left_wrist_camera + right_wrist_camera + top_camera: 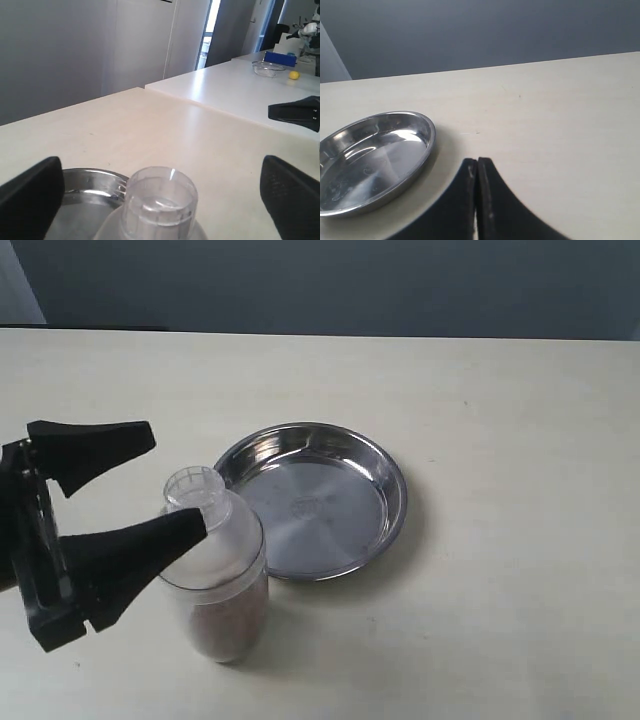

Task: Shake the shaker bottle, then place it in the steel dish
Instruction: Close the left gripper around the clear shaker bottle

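Observation:
The shaker bottle [218, 575] stands upright on the table, just outside the front-left rim of the steel dish [315, 502]. It is clear, with a round cap and brownish grains in its lower part. My left gripper [175, 480] is open wide, level with the bottle's cap, one finger on each side of it and holding nothing. In the left wrist view the cap of the bottle [159, 202] sits between the two black fingers [30, 202], with the dish [87, 181] behind it. My right gripper [477, 162] is shut and empty, well above the table beside the dish [370, 160].
The cream table [500, 420] stretches round the dish on all sides. A black pointed gripper part [296, 112] shows far off in the left wrist view. Another table beyond carries a glass bowl [269, 68] and a yellow thing [294, 75].

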Robot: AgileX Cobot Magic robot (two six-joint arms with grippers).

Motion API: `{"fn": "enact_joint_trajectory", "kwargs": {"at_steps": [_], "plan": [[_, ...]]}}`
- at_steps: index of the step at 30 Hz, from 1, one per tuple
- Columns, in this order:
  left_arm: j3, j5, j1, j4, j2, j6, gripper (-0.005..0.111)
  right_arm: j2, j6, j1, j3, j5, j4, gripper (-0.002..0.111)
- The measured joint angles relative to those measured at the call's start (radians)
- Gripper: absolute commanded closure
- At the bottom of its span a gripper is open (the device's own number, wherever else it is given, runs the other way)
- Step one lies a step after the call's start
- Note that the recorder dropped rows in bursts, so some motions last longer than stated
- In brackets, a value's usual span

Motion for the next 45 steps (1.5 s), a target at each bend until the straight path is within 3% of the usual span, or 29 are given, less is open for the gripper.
{"fn": "enact_joint_trajectory", "kwargs": {"at_steps": [14, 22, 45], "plan": [[-0.002, -0.011, -0.175, -0.137, 0.250, 0.347, 0.001, 0.000, 0.000, 0.000, 0.000, 0.000, 0.000, 0.109], [-0.004, -0.018, -0.180, -0.213, 0.370, 0.443, 0.001, 0.000, 0.000, 0.000, 0.000, 0.000, 0.000, 0.109], [-0.012, -0.019, -0.186, -0.165, 0.654, 0.453, 0.001, 0.000, -0.002, 0.000, 0.000, 0.000, 0.000, 0.109]]}}
